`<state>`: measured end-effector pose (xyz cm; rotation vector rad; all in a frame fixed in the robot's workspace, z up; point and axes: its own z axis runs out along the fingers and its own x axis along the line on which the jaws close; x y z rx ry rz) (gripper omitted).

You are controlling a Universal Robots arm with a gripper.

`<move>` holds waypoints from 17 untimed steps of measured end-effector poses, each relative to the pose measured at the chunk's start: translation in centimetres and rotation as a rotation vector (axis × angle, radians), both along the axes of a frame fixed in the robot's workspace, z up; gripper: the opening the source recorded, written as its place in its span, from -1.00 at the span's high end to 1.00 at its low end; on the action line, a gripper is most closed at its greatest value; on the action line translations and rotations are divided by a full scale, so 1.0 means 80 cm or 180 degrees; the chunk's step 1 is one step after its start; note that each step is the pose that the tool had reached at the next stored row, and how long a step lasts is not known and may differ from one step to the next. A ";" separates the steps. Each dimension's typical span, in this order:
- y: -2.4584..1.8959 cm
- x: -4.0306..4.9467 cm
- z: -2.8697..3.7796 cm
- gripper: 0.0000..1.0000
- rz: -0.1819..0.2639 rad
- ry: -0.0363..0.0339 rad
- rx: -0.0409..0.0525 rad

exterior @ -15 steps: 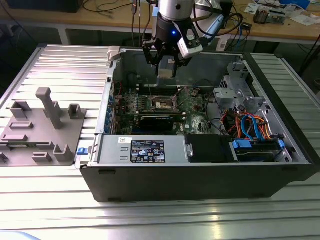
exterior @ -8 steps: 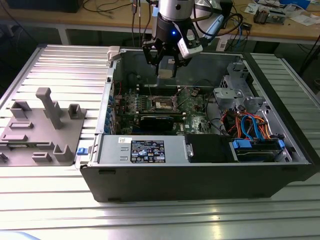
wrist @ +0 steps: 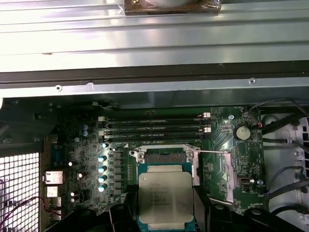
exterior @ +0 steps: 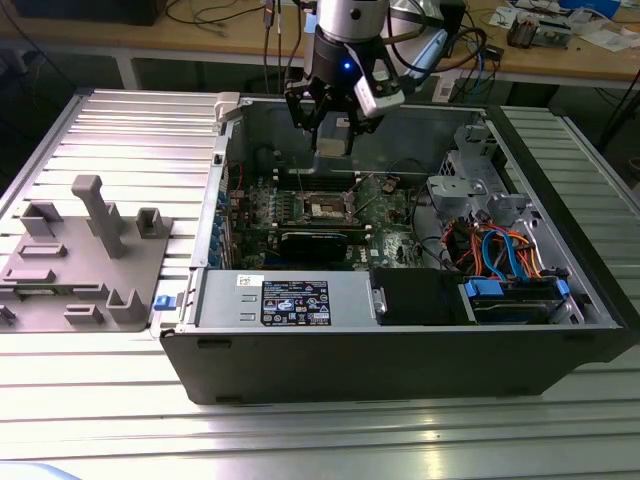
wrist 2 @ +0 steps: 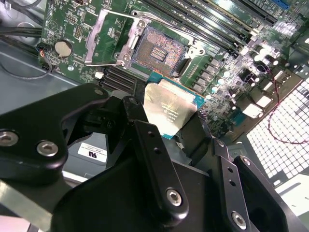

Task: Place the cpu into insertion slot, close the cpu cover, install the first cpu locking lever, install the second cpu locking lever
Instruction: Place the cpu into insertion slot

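The computer case (exterior: 400,372) lies open on the slatted table (exterior: 300,440), with a fixture block (exterior: 90,250) beside it at the exterior view's left. Inside the case, the gripper (exterior: 335,128) hangs above the circuit board (wrist: 217,145). The cpu (wrist 2: 169,108) is clamped between its fingers, clear of the insertion slot (wrist 2: 158,50). The cpu cover (wrist 2: 94,41) stands swung open beside the slot, and memory slots (wrist: 154,128) run along another side.

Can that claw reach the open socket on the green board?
Probably yes: the gripper holds the cpu above the insertion slot, the cpu cover is swung open, and nothing lies between.
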<state>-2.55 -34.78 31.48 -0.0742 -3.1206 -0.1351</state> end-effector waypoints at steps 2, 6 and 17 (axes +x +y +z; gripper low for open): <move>0.0000 0.000 -0.0002 -0.08 -0.0035 0.0000 0.0000; 0.0000 0.000 -0.0003 -0.08 -0.0083 0.0000 -0.0001; 0.0000 0.000 -0.0005 -0.08 -0.0202 0.0000 -0.0004</move>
